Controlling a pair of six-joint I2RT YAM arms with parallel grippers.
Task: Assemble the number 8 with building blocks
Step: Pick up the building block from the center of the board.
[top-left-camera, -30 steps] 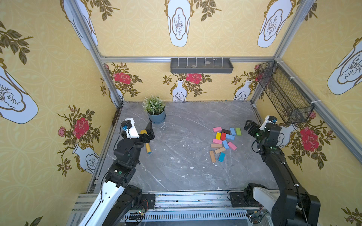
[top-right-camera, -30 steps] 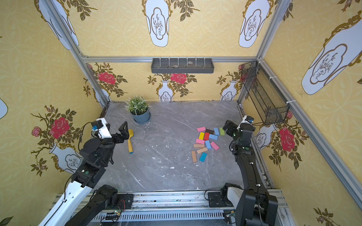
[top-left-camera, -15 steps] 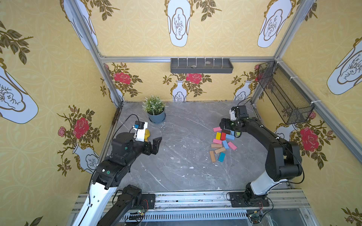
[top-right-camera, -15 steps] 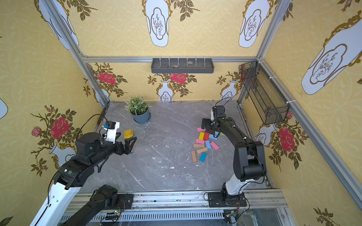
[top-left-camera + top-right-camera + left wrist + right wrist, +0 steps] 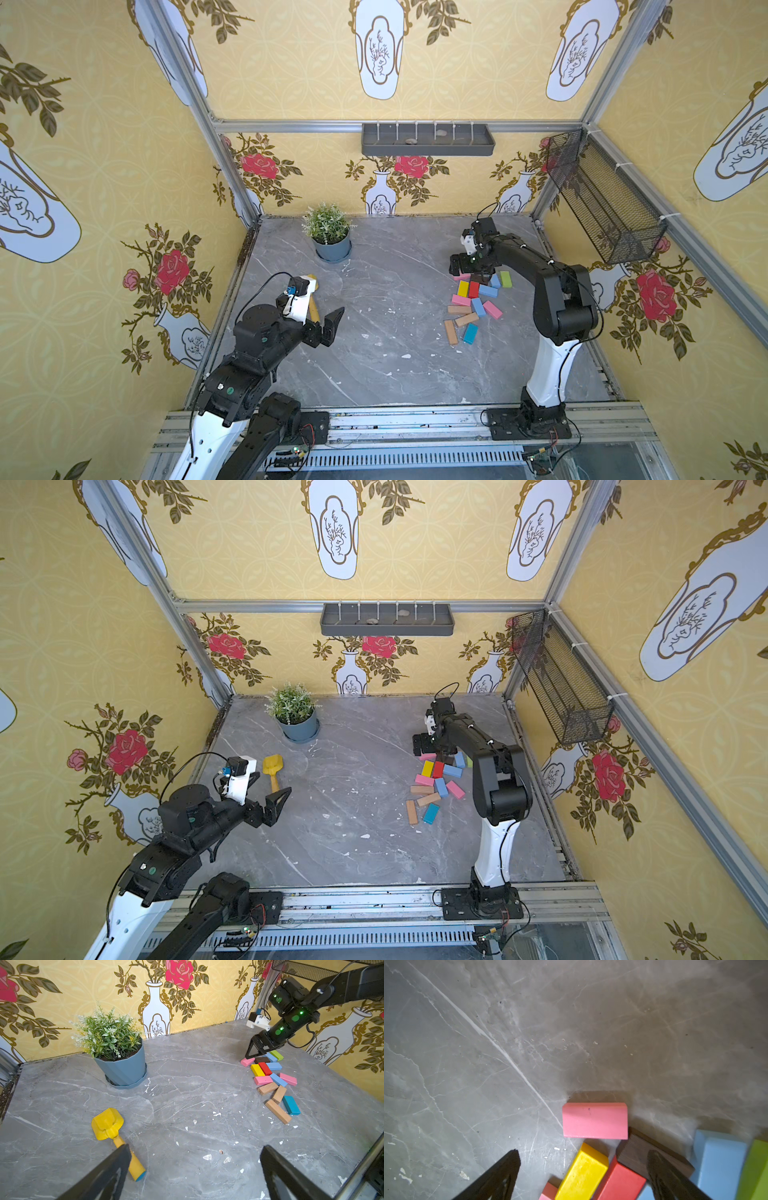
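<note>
Blocks (image 5: 473, 303) lie clustered at the counter's (image 5: 374, 365) three o'clock side. Right fingers (image 5: 500, 1178), wide and empty, hang over the cluster's twelve o'clock end, one tip over the dark brown block (image 5: 633, 1153), with the pink block (image 5: 595, 1121) just past the tips. Left fingers (image 5: 112, 1172), wide and empty, sit well apart at nine o'clock.

Yellow floral wallpaper walls (image 5: 291, 62) around a grey marble-patterned table (image 5: 395, 374)
Red roses and white vases repeat on the paper, and bare aluminium frame rails (image 5: 291, 125) join the walls. A dark grey compartmented plastic tray (image 5: 428, 150) hangs on the back wall and a black wire-mesh basket (image 5: 602, 208) on the right-hand wall. A small green plant in a blue-grey pot (image 5: 332, 249) stands near the back.
</note>
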